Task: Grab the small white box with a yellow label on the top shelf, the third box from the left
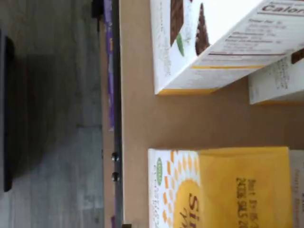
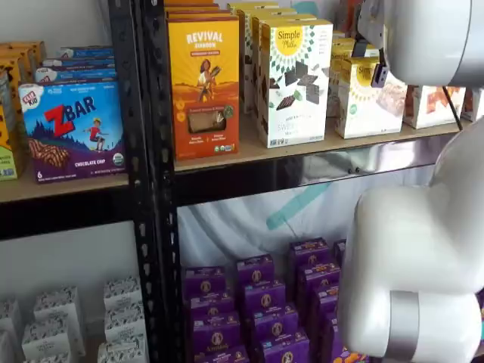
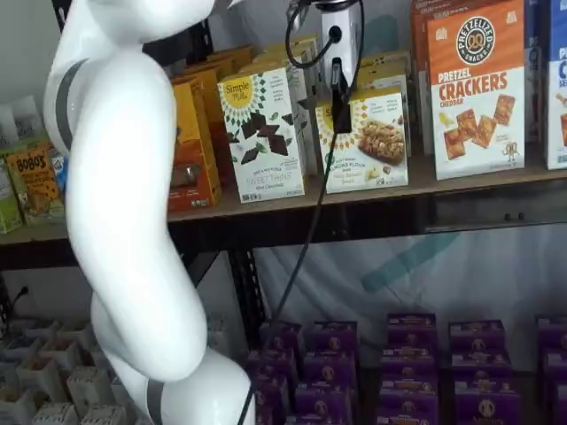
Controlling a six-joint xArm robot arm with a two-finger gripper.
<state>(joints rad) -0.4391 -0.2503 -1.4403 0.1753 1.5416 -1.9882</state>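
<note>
The small white box with a yellow label (image 3: pixel 372 146) stands on the top shelf (image 3: pixel 461 181), behind its black front rail (image 3: pixel 483 208). It also shows in a shelf view (image 2: pixel 368 102) and in the wrist view (image 1: pixel 242 185), with its yellow side and sunburst. My gripper (image 3: pixel 339 99) hangs just in front of the box's upper left part. Its white body is above and only a thin black finger shows side-on, but it is open. In a shelf view the arm's white link (image 2: pixel 427 38) covers most of the gripper.
The taller Simple Mills box (image 3: pixel 263 133) stands just left of the small box, with a bare strip of board between them in the wrist view (image 1: pixel 142 118). An orange Revival box (image 2: pixel 203 87) is further left and a pretzel crackers box (image 3: pixel 474 88) to the right. A cable (image 3: pixel 306 230) hangs below the gripper. Purple boxes (image 3: pixel 407 363) fill the lower level.
</note>
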